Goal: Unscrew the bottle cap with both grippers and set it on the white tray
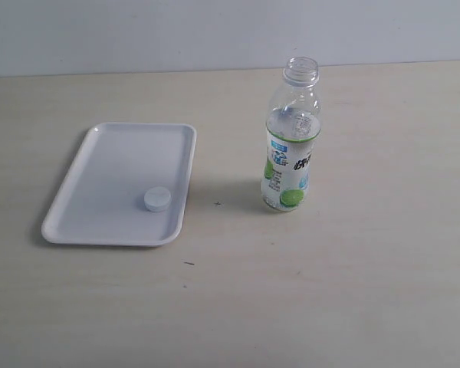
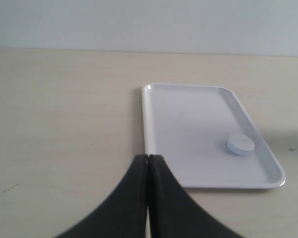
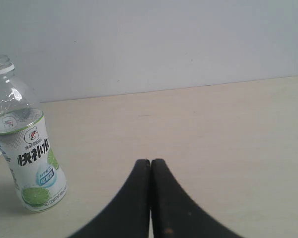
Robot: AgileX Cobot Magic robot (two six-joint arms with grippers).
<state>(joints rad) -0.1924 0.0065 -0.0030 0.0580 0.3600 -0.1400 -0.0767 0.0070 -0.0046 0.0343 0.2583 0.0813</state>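
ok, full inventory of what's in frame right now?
white tray: one, white, flat on the table, left of the bottle.
bottle cap: one, white, lying on the tray near its front right corner.
bottle: one, clear with a white, blue and green label, upright on the table, open at the neck.
table: one, pale beige, under everything.
wall: one, light grey, behind the table.
left gripper: one, black, shut and empty, facing the tray.
right gripper: one, black, shut and empty, beside the bottle without touching it.
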